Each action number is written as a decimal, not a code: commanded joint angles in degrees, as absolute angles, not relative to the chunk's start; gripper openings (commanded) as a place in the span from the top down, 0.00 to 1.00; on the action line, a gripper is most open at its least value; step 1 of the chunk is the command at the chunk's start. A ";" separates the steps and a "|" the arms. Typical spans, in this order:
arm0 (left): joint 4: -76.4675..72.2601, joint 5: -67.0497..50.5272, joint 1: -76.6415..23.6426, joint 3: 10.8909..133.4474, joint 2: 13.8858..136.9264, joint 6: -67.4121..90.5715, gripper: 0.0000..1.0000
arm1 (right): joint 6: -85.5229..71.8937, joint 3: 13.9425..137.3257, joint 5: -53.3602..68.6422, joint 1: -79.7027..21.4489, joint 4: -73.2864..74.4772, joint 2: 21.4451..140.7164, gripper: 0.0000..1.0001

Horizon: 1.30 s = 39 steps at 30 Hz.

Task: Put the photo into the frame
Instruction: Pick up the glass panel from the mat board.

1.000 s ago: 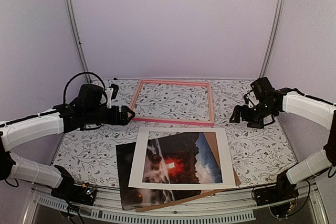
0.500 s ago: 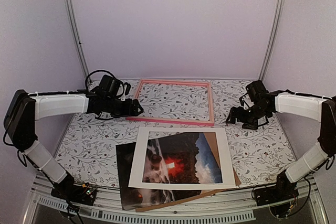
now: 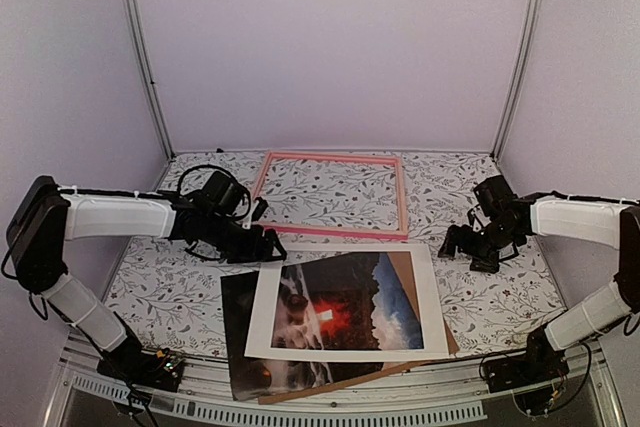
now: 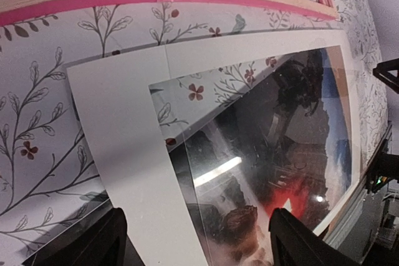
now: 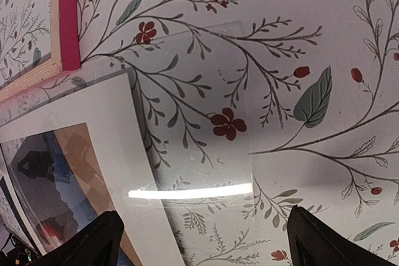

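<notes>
approach step: left claw (image 3: 272, 246) wide open and empty over the white mat's (image 3: 263, 299) far-left corner, photo (image 3: 312, 307) under that mat just nearside of it, frame (image 3: 330, 233) just beyond; right claw (image 3: 462, 250) open, empty; next move likely needs the mat lifted clear.

White-shelled arms (image 3: 115, 217), black joints (image 3: 38, 232), black left gripper (image 3: 268, 244) and right gripper (image 3: 452, 242), black cable (image 3: 186, 173) looped behind left wrist
</notes>
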State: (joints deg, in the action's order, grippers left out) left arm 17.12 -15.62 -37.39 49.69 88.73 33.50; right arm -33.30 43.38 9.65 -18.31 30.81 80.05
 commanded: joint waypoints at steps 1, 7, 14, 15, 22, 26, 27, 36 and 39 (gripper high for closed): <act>16.39 -18.76 -39.87 49.91 88.87 34.66 0.19 | -35.57 40.79 9.13 -18.38 28.92 79.77 0.05; 13.20 -19.03 -41.05 52.02 92.38 35.19 0.19 | -36.12 38.14 9.68 -18.38 25.59 80.78 0.06; 14.20 -17.88 -40.89 58.75 100.08 32.28 0.19 | -35.19 36.04 10.70 -18.37 23.50 81.33 0.08; 14.55 -17.86 -40.75 59.54 101.04 32.00 0.19 | -35.19 35.85 10.80 -18.44 23.21 81.15 0.09; 15.30 -18.47 -39.77 61.72 104.23 31.17 0.19 | -34.65 35.63 11.58 -18.38 22.41 81.37 0.10; 15.38 -18.95 -39.21 62.93 105.92 30.87 0.19 | -34.26 35.90 12.27 -18.42 22.16 81.94 0.10; 15.46 -19.16 -39.06 63.24 106.31 30.84 0.19 | -34.21 35.86 12.44 -18.42 22.07 82.13 0.10; 17.59 -18.03 -38.77 65.00 108.28 31.08 0.17 | -33.75 35.77 12.81 -18.39 22.07 82.22 0.10; 18.28 -17.41 -38.88 65.73 109.24 31.26 0.18 | -33.78 35.71 12.79 -18.39 21.96 82.35 0.10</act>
State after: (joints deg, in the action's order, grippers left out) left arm 16.58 -18.55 -39.33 63.90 107.53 31.53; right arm -34.37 37.15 11.60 -18.31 21.30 80.86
